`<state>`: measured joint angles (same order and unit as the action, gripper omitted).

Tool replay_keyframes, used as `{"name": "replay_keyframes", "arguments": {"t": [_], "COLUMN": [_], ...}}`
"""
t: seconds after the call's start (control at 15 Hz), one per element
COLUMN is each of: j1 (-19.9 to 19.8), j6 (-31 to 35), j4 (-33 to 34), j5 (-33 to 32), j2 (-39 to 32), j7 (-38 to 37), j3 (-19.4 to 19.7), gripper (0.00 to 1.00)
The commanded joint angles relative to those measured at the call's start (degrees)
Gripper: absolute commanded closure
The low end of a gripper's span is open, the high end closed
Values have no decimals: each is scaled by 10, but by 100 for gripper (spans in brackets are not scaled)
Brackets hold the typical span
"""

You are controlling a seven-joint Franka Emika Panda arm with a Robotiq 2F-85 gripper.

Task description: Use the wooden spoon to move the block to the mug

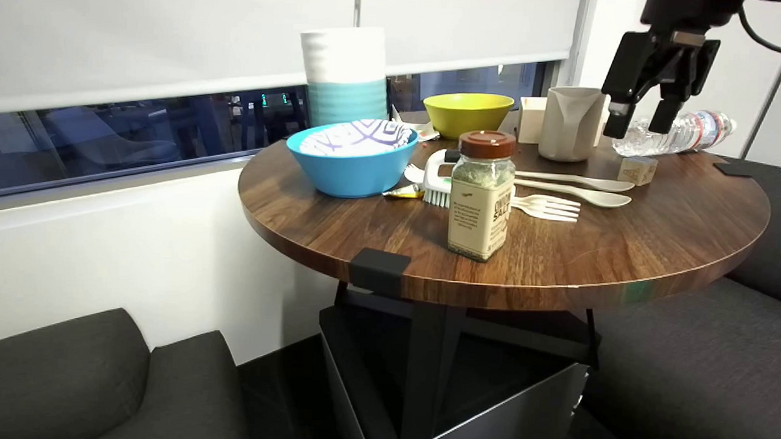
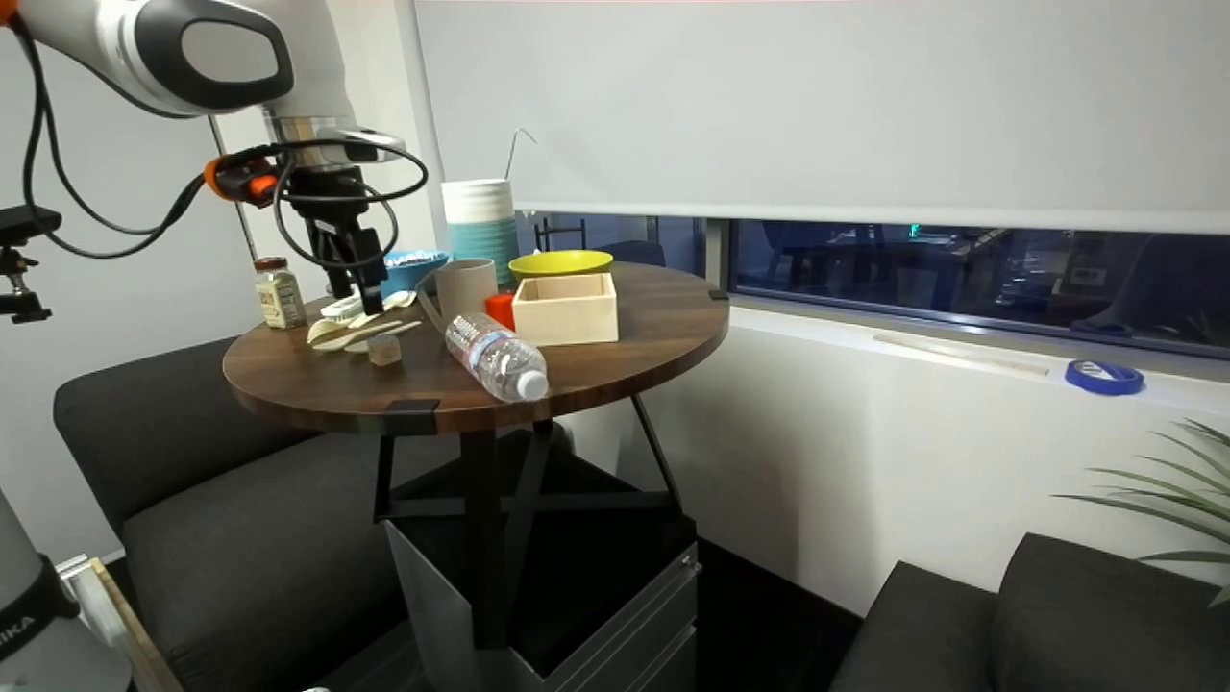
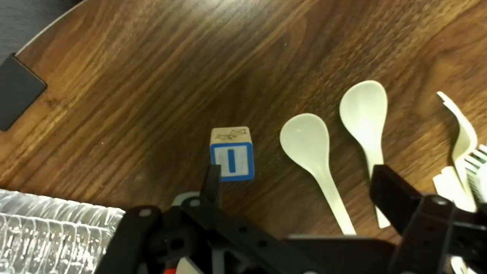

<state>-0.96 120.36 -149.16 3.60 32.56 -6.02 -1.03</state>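
The block (image 1: pixel 638 170), a small wooden cube, sits on the table; the wrist view shows its blue-framed face (image 3: pixel 233 161). Two pale spoons lie beside it, one nearer the block (image 3: pixel 306 139) and one farther (image 3: pixel 365 108); I cannot tell which is the wooden spoon. Both also show in an exterior view (image 1: pixel 602 199). The cream-white mug (image 1: pixel 569 125) stands upright behind the block, also in an exterior view (image 2: pixel 465 290). My gripper (image 1: pixel 642 121) is open and empty above the table. In the wrist view its fingers (image 3: pixel 296 171) straddle the nearer spoon's handle from above; one covers the block's corner.
A clear bottle (image 2: pixel 495 356) lies beside the mug. A wooden box (image 2: pixel 565 315), red object (image 2: pixel 500 309) and yellow bowl (image 1: pixel 469 115) are near it. A brown-lidded jar (image 1: pixel 482 203), fork (image 1: pixel 550 207), white brush (image 1: pixel 436 179) and blue bowl (image 1: pixel 353 169) stand or lie across the table.
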Motion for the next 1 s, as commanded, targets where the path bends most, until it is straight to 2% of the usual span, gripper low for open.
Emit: {"name": "replay_keyframes", "arguments": {"t": [0.0, 0.53, 0.6, 0.73, 0.8, 0.93], "j1": [-24, -39, -39, -38, -39, -38], "j6": [29, 85, 88, 91, 92, 92], "j4": [-27, -37, -37, -36, -36, -36], "j5": [-26, -45, -46, -49, -52, -59], "j2": [7, -23, -28, -36, -40, -45], "j7": [-46, -75, -72, -67, -65, -63], "j3": [-14, -15, -14, -12, -12, -12], "gripper": [0, 0, 3, 28, 31, 46]}}
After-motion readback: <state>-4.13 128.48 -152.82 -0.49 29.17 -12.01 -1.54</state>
